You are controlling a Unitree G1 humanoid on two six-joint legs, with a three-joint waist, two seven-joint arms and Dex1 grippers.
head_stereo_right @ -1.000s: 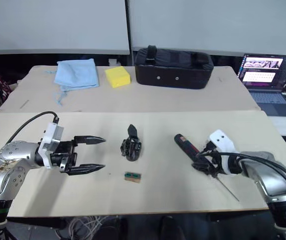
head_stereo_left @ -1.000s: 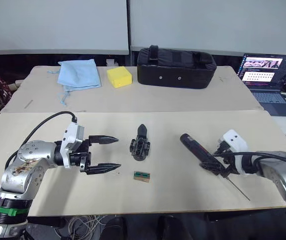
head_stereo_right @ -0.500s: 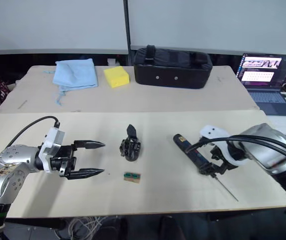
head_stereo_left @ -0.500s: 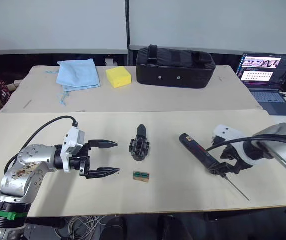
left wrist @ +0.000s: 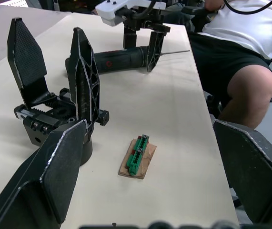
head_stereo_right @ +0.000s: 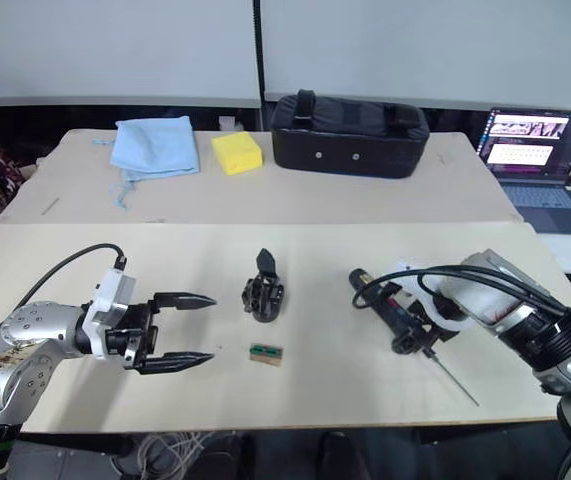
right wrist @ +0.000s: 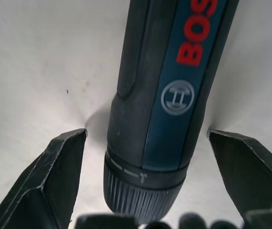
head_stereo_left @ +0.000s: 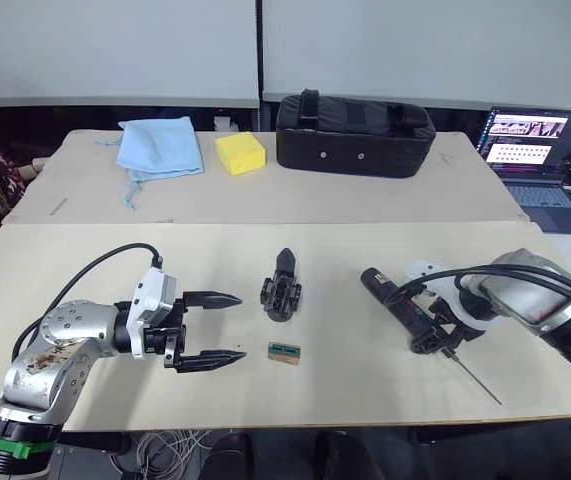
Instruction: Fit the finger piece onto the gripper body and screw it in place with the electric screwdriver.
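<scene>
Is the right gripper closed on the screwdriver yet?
Open. The right gripper straddles the electric screwdriver, with table showing between each finger and the tool.

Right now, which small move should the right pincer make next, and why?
Probably close the right pincer: its open fingers straddle the long black cylindrical electric screwdriver, which lies on the beige table, with gaps visible on both sides.
</scene>
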